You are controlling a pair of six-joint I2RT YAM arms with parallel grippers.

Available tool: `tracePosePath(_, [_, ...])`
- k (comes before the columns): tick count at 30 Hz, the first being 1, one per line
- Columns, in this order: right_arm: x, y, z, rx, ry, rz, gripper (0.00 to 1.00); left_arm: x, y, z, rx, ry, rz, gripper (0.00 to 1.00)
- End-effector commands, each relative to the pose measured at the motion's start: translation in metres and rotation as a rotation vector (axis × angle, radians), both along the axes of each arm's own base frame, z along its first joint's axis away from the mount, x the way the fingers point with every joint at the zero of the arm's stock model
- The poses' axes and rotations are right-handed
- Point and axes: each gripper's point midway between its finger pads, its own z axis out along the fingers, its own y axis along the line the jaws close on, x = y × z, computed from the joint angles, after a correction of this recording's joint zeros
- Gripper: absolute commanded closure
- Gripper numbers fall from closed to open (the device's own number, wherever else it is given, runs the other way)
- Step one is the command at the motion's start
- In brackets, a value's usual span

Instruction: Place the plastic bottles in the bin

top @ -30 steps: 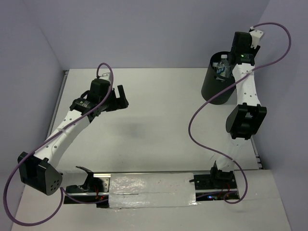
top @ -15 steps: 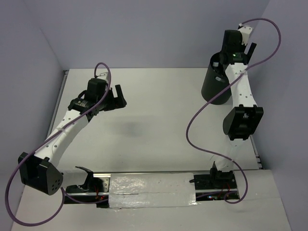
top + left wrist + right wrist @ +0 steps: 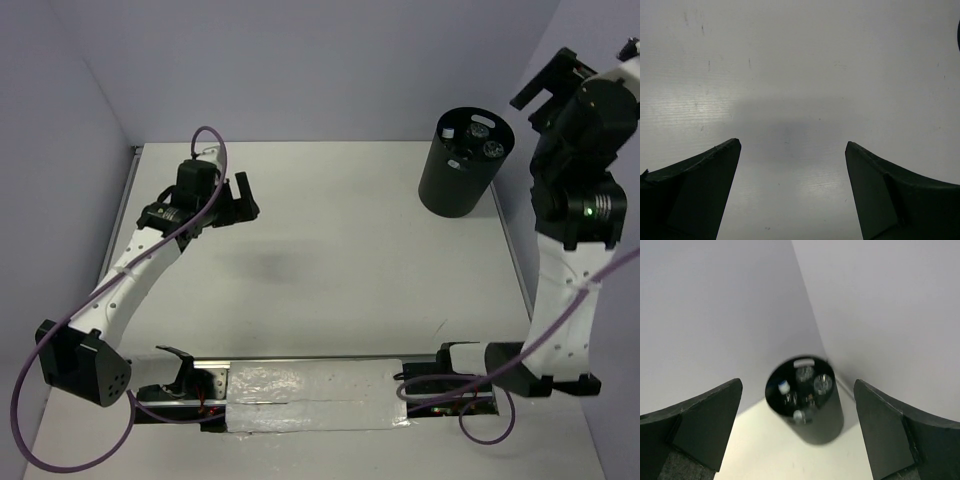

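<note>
The black bin (image 3: 462, 175) stands upright at the table's back right. Several clear plastic bottles (image 3: 480, 133) with white caps lie inside it. The right wrist view looks down into the bin (image 3: 817, 427) from a distance, and the bottles (image 3: 822, 384) show in its mouth. My right gripper (image 3: 541, 88) is raised high, to the right of the bin and well apart from it. It (image 3: 797, 385) is open, with nothing between its fingers. My left gripper (image 3: 250, 198) hovers over the table's left part, and it (image 3: 792, 145) is open and empty above the bare white surface.
The white table (image 3: 330, 260) is walled by pale lilac panels at the back and sides. Purple cables loop from both arms. A foil-covered strip (image 3: 315, 395) lies between the two arm bases at the near edge.
My right gripper opened over the bin and let a bottle drop in. It then rose and swung right, away from the bin. The left arm shifted only slightly.
</note>
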Motion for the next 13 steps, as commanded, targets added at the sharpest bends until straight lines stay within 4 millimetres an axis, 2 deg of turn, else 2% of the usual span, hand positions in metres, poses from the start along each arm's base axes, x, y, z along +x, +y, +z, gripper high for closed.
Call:
tracePosePath(1, [0.002,0.023,-0.099,0.104,0.284,0.112,0.00,0.003,0.011,0.040,0.003,-0.109,0.030,0.01])
tracePosePath(3, [-0.007,0.029,-0.117,0.135,0.302,0.138,0.00,0.002,0.012,0.045,-0.002,-0.115,0.028,0.01])
tracePosePath(4, [-0.009,0.031,-0.145,0.145,0.358,0.147,0.00,0.002,0.012,0.047,-0.004,-0.121,0.026,0.01])
tracePosePath(5, [-0.021,0.034,-0.143,0.145,0.331,0.161,0.00,0.002,0.011,0.049,-0.009,-0.126,0.027,0.01])
tracePosePath(6, [-0.024,0.035,-0.168,0.148,0.382,0.164,0.00,0.002,0.011,0.052,-0.013,-0.136,0.029,0.01])
tracePosePath(7, [-0.027,0.034,-0.173,0.146,0.375,0.159,0.00,0.002,0.011,0.054,-0.019,-0.136,0.035,0.01])
tracePosePath(8, [-0.039,0.032,-0.173,0.139,0.357,0.150,0.00,0.002,0.012,0.056,-0.022,-0.139,0.038,0.01])
tracePosePath(9, [-0.042,0.030,-0.179,0.135,0.367,0.143,0.00,0.002,0.012,0.059,-0.027,-0.142,0.041,0.01])
tracePosePath(10, [-0.046,0.028,-0.194,0.133,0.400,0.127,0.00,0.001,0.011,0.062,-0.033,-0.146,0.038,0.01])
tracePosePath(13, [-0.054,0.028,-0.210,0.132,0.441,0.127,0.00,-0.004,0.010,0.069,-0.051,-0.168,0.030,0.01])
